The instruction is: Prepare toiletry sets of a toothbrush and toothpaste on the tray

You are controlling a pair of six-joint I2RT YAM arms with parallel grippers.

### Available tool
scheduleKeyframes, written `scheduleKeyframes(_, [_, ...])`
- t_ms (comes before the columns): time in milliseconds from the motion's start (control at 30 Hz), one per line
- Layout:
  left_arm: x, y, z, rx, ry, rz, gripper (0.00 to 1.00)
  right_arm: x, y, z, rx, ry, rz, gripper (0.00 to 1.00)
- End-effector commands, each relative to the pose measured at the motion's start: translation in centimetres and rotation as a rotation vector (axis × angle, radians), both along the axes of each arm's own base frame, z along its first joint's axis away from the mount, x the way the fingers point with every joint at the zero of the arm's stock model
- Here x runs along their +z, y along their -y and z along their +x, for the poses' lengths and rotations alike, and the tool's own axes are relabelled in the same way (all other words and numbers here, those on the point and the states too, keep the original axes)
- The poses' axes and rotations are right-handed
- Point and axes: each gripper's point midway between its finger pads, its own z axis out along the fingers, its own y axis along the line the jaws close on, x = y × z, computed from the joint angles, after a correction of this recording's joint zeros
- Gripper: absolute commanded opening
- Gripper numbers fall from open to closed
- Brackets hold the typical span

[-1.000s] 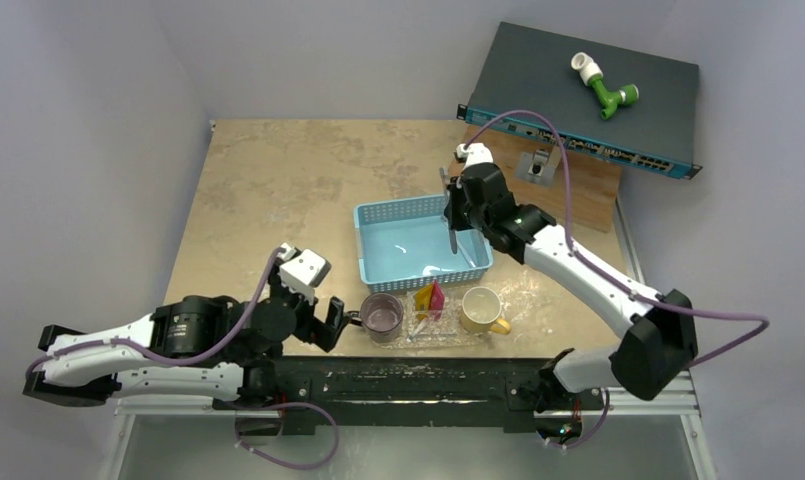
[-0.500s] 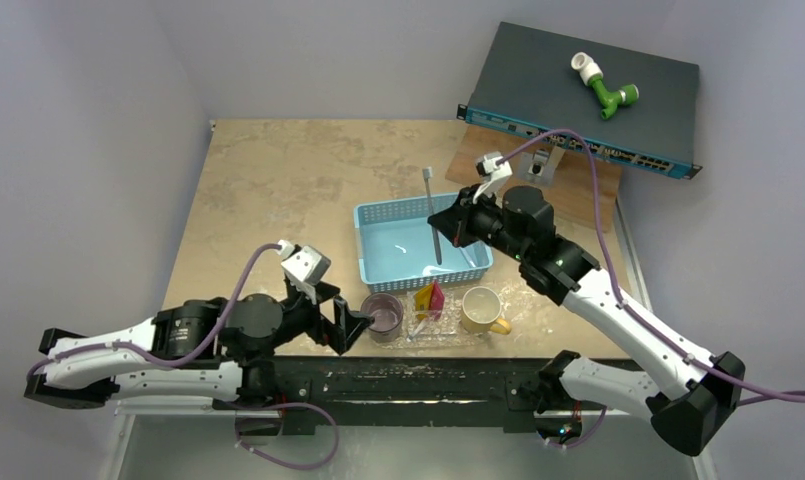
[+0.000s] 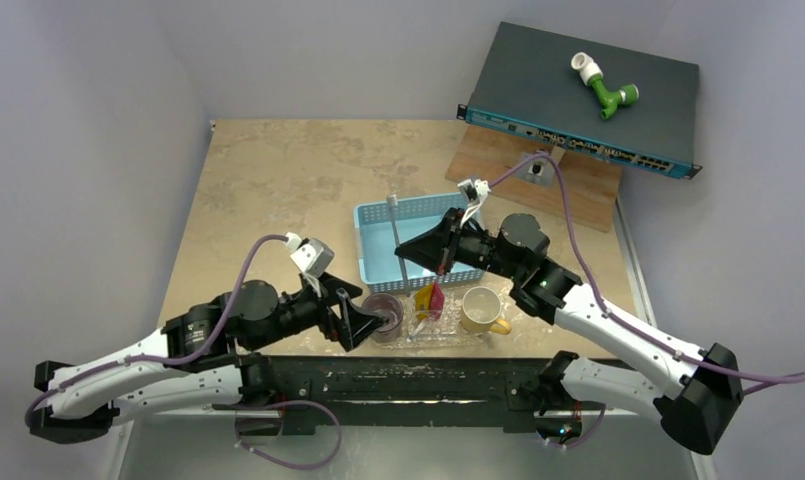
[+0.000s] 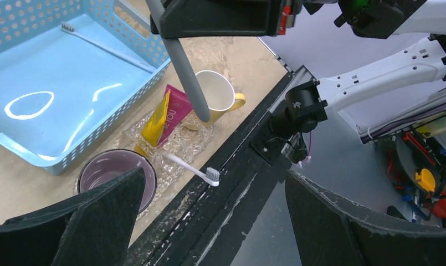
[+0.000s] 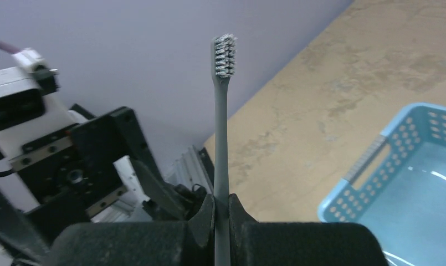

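Note:
The clear glittery tray (image 3: 448, 330) lies at the near table edge, between a purple cup and a yellow mug. On it lean the yellow-orange toothpaste (image 3: 424, 300) and the pink toothpaste (image 3: 437, 295), also seen in the left wrist view as yellow (image 4: 155, 119) and pink (image 4: 177, 108). A white toothbrush (image 4: 190, 168) lies on the tray, its head over the near edge. My right gripper (image 3: 402, 248) is shut on a grey toothbrush (image 5: 221, 127), held upright over the basket's near-left part. Another grey toothbrush (image 4: 107, 47) lies in the basket. My left gripper (image 3: 363, 312) is open and empty beside the cup.
A light-blue lattice basket (image 3: 370, 245) stands behind the tray. The purple cup (image 3: 383, 315) is left of the tray and the yellow mug (image 3: 481, 310) is right of it. A network switch (image 3: 578, 95) with a green pipe fitting (image 3: 606, 88) sits at the back right on a wooden board.
My right gripper has swung the grey toothbrush leftward and nearer across the basket. My left arm has reached right, up to the purple cup.

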Motion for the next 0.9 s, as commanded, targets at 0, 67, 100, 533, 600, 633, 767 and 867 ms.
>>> scheduleKeyframes(0, [2.2, 1.4, -1.1, -0.111, -0.013, -0.138, 0.95, 4.7, -1.6, -2.9, 0.119, 0.049, 0.228, 0.0])
scheduleKeyframes(67, [2.5, 1.4, -1.0, -0.118, -0.01, -0.164, 0.94, 5.2, -1.9, -3.5, 0.141, 0.037, 0.276, 0.0])
scheduleKeyframes(100, [2.5, 1.4, -1.2, -0.134, -0.013, -0.174, 0.94, 5.3, -2.1, -3.7, 0.146, 0.03, 0.292, 0.0])
scheduleKeyframes(533, [3.5, 1.6, -0.8, -0.209, -0.058, -0.294, 0.79, 7.6, -2.8, -5.3, 0.118, -0.039, 0.504, 0.0])
scheduleKeyframes(600, [3.4, 1.8, -0.8, -0.219, -0.068, -0.3, 0.75, 7.9, -2.7, -5.2, 0.09, -0.048, 0.53, 0.0])
scheduleKeyframes(633, [3.4, 1.9, -0.9, -0.225, -0.072, -0.305, 0.74, 8.0, -2.7, -5.2, 0.08, -0.048, 0.54, 0.0])
scheduleKeyframes(767, [3.6, 2.1, -1.0, -0.242, -0.083, -0.323, 0.68, 8.2, -2.8, -5.0, 0.048, -0.054, 0.564, 0.0])
scheduleKeyframes(867, [3.8, 2.1, -1.1, -0.25, -0.084, -0.339, 0.65, 8.4, -2.9, -4.9, 0.033, -0.054, 0.576, 0.0])
